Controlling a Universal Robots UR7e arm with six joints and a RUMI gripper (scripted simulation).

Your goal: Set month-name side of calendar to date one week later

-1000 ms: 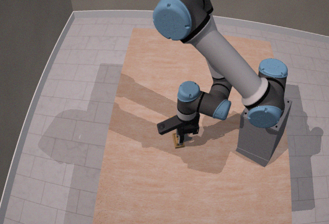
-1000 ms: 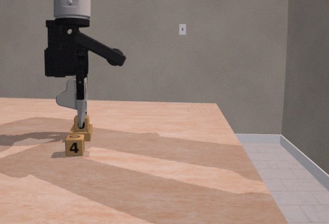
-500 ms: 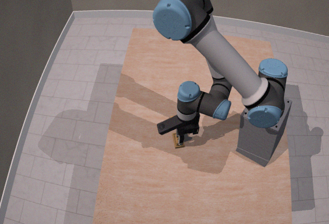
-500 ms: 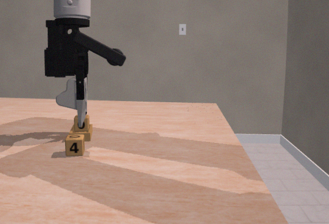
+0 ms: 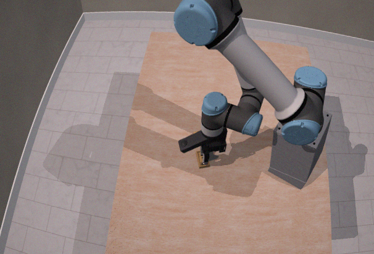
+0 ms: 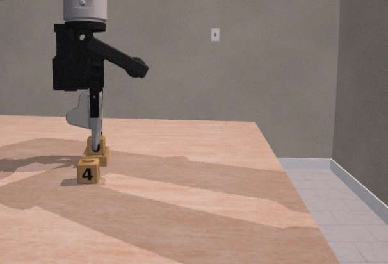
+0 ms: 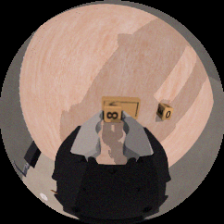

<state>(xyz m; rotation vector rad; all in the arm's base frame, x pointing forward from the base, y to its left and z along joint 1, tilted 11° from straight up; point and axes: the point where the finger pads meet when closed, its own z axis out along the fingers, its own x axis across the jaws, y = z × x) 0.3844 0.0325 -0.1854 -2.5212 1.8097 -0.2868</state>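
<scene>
My gripper [image 5: 204, 161] [image 6: 95, 147] [image 7: 112, 111] points down and is shut on a wooden cube [image 6: 102, 143] [image 7: 112, 113]. That cube has an 8 on top in the wrist view, lying sideways; a finger partly hides its side digit in the exterior view. It is at the left end of the wooden tray [image 5: 197, 160] [image 6: 103, 161] [image 7: 131, 99] in the wrist view; whether it sits fully flat is unclear. The other end of the tray holds no cube. A second cube [image 6: 88, 172] [image 7: 165, 111] lies outside the tray, showing an upright 4 on its side and a 0 on top. The month's name is not readable.
The wooden table [image 5: 218, 219] [image 6: 210, 205] carries the tray and loose cube. The arm's grey base block [image 5: 290, 160] stands right of the tray in the top view. The table's right edge shows in the exterior view. Arm shadows cross the table.
</scene>
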